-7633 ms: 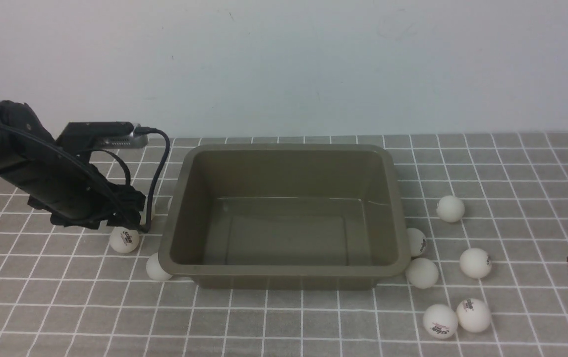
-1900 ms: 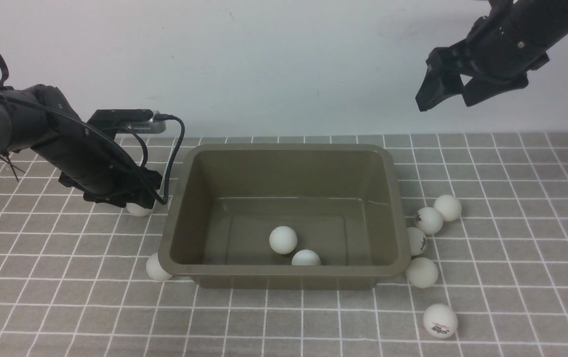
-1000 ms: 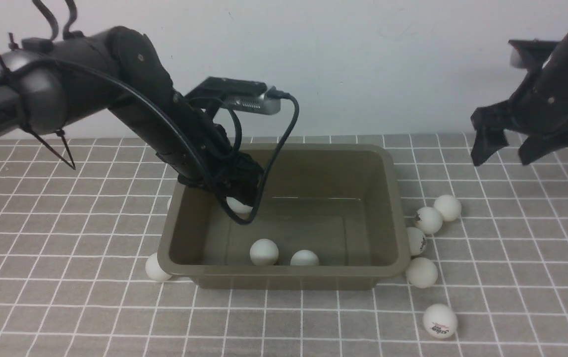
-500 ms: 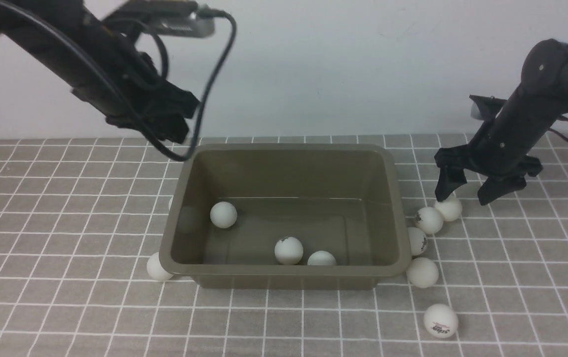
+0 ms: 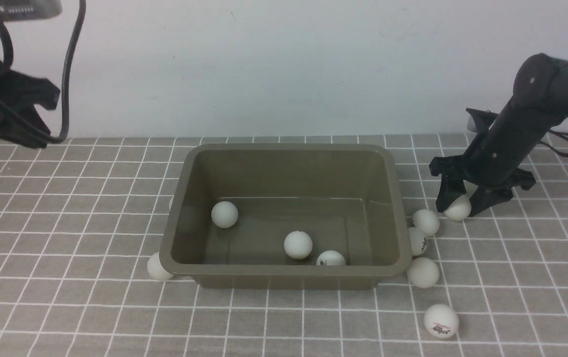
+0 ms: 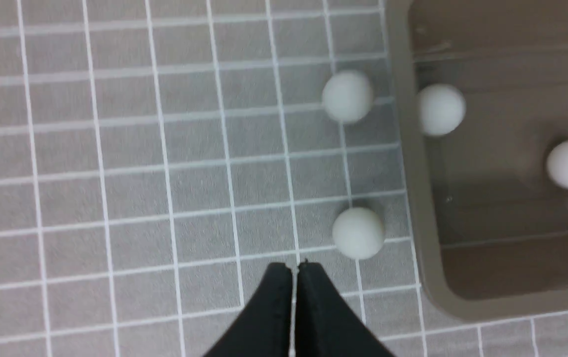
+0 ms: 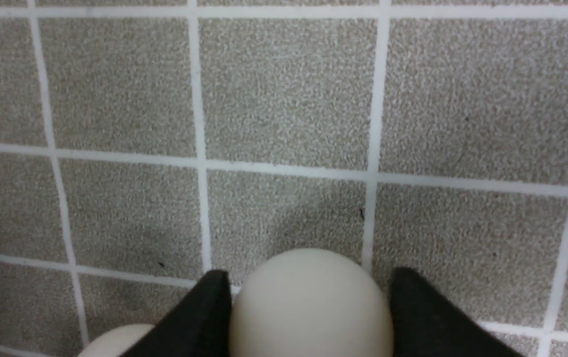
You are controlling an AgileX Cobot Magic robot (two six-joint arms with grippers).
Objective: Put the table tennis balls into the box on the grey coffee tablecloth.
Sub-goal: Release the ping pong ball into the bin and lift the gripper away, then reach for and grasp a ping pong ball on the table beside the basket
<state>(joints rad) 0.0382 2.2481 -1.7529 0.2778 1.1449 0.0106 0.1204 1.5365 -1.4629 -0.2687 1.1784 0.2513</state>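
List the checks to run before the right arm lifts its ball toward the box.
1. Ball sits between the fingers of the right pincer: ok.
2. Grip firm on it: cannot tell.
3. Neighbouring ball clear of those fingers: cannot tell, very close.
4. Left pincer shut, empty, clear of the box: ok.
5. Box has room, with three balls inside: ok.

The box [image 5: 284,271] rim hides part of one ball [image 5: 155,266] (near-left corner) — another ball [image 7: 115,342] is edge-cropped.
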